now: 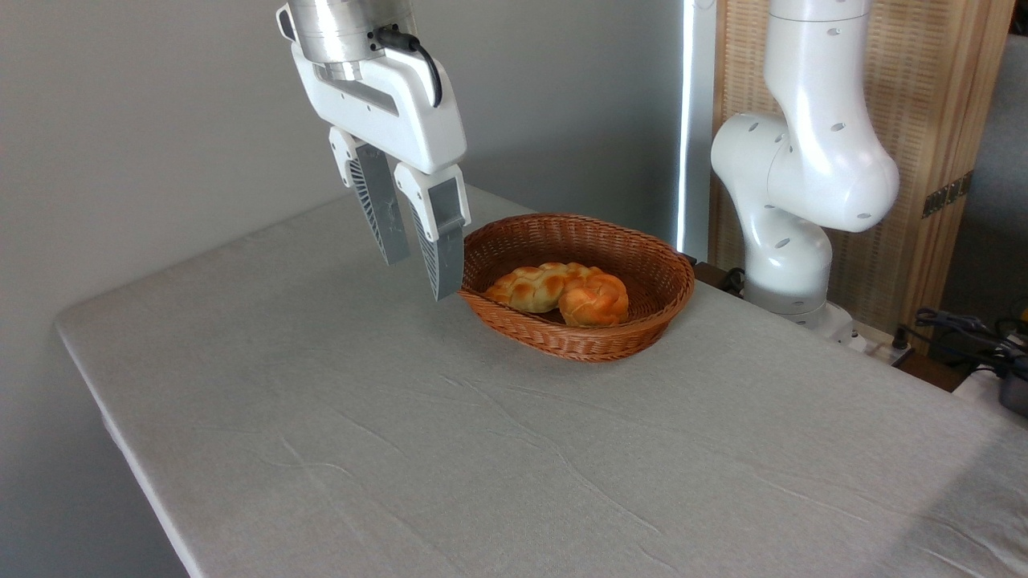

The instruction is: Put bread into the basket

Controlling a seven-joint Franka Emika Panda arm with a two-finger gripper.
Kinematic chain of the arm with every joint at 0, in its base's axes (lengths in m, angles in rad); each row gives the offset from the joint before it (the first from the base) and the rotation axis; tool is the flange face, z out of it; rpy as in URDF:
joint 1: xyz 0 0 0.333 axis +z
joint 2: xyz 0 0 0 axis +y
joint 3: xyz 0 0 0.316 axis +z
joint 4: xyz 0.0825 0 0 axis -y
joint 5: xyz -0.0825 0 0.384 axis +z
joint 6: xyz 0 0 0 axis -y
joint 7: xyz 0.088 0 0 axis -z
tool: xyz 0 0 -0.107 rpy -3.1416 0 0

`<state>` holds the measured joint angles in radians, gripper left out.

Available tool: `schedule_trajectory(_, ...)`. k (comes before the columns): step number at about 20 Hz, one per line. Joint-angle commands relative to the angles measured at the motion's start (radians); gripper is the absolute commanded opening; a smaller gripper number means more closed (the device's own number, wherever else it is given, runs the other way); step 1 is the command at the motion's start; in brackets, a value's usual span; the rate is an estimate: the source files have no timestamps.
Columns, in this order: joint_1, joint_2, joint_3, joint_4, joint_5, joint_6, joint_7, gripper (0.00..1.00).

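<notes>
The bread (595, 300), a small round orange-golden bun with a knotted top, lies inside the basket (642, 257) at its front, touching a longer, paler braided loaf (536, 286). The oval reddish-brown wicker basket sits on the table toward the back. My gripper (418, 273) hangs in the air just left of the basket's left rim, above the cloth. Its two grey ribbed fingers (444, 261) stand apart with nothing between them.
A grey cloth covers the table (401, 441), whose edge runs along the left and front. The arm's white base (791, 233) rises at the back right beside a wooden screen. Cables and a dark device lie at the far right.
</notes>
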<state>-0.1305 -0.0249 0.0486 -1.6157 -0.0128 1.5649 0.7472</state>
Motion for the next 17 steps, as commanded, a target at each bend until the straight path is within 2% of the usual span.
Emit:
schedule_trajectory(1,0.037,0.006,-0.044,0.005,0.017,-0.014,0.014,1.00)
schedule_trajectory(11,0.040,0.006,-0.036,0.013,0.010,0.004,0.006,1.00)
schedule_trajectory(14,0.063,0.005,-0.035,0.019,-0.009,0.004,0.006,1.00)
schedule_trajectory(17,0.066,0.005,-0.033,0.019,-0.025,0.012,0.004,1.00)
